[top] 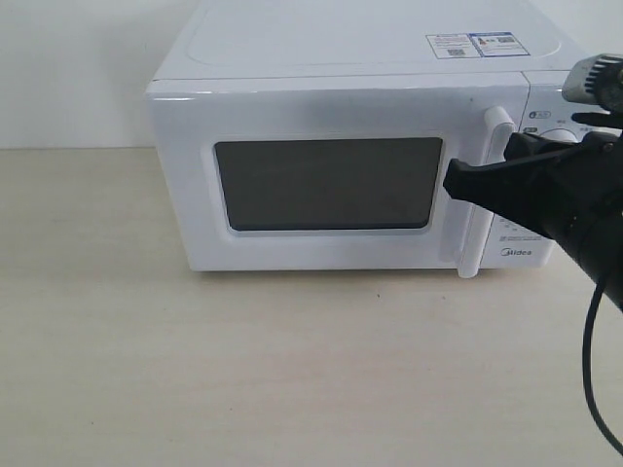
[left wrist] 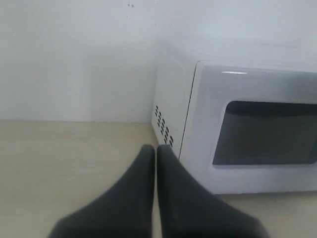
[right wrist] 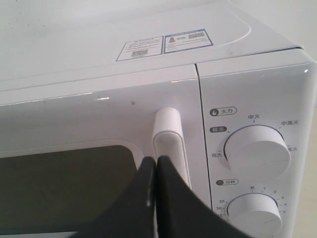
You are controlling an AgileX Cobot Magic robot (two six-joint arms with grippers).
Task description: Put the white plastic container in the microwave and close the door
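The white Midea microwave (top: pixel 360 58) stands at the back of the table with its door (top: pixel 326 185) closed flat against the body. My right gripper (top: pixel 454 182) is shut and empty, its tip just in front of the vertical white handle (right wrist: pixel 168 139), beside the dark window (right wrist: pixel 64 188). Two round dials (right wrist: pixel 256 151) sit right of the handle. My left gripper (left wrist: pixel 155 148) is shut and empty, high over the table near the microwave's vented left side (left wrist: pixel 163 126). The white plastic container is out of view.
The light wooden tabletop (top: pixel 292 370) stretches in front of and left of the microwave. A plain white wall (top: pixel 68 68) stands behind. A black cable (top: pixel 592 360) hangs from the right arm at the right edge.
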